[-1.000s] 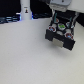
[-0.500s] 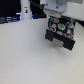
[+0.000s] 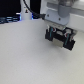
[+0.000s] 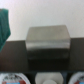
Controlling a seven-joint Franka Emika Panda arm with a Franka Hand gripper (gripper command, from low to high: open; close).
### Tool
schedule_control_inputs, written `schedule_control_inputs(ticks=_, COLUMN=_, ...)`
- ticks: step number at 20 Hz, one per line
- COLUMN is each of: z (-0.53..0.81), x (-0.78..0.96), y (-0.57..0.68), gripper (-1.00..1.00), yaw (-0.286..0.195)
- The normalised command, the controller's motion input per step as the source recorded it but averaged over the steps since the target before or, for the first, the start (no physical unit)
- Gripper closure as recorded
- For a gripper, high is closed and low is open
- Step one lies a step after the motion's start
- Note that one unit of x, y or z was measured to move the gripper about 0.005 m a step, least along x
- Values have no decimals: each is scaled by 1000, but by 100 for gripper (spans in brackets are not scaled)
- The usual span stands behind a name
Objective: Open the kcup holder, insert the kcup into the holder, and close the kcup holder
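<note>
The gripper hung over the pale desk toward the exterior view's right; couldn't tell if it was clenched; wrist view showed a blurry box; cups visible.

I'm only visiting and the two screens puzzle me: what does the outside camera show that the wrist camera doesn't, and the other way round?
Only the exterior view shows the wide white table, the pale robot arm hanging over a black box, and a dark cable at the back. Only the wrist view shows a grey block close up on a dark surface, a green shape at the edge and pale round shapes. Both views are blurred. The block may be that same box, but I cannot tell.
</note>
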Motion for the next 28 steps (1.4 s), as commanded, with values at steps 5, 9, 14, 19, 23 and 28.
schedule_control_inputs(ticks=5, z=-239, x=-26, y=230, gripper=-100, yaw=164)
schedule_control_inputs(ticks=9, z=-225, x=-169, y=297, gripper=-100, yaw=147)
schedule_control_inputs(ticks=14, z=-158, x=-378, y=309, gripper=-100, yaw=158)
schedule_control_inputs(ticks=19, z=-75, x=-480, y=414, gripper=-100, yaw=125)
schedule_control_inputs(ticks=23, z=9, x=-523, y=565, gripper=-100, yaw=52)
schedule_control_inputs(ticks=28, z=9, x=-566, y=599, gripper=-100, yaw=46)
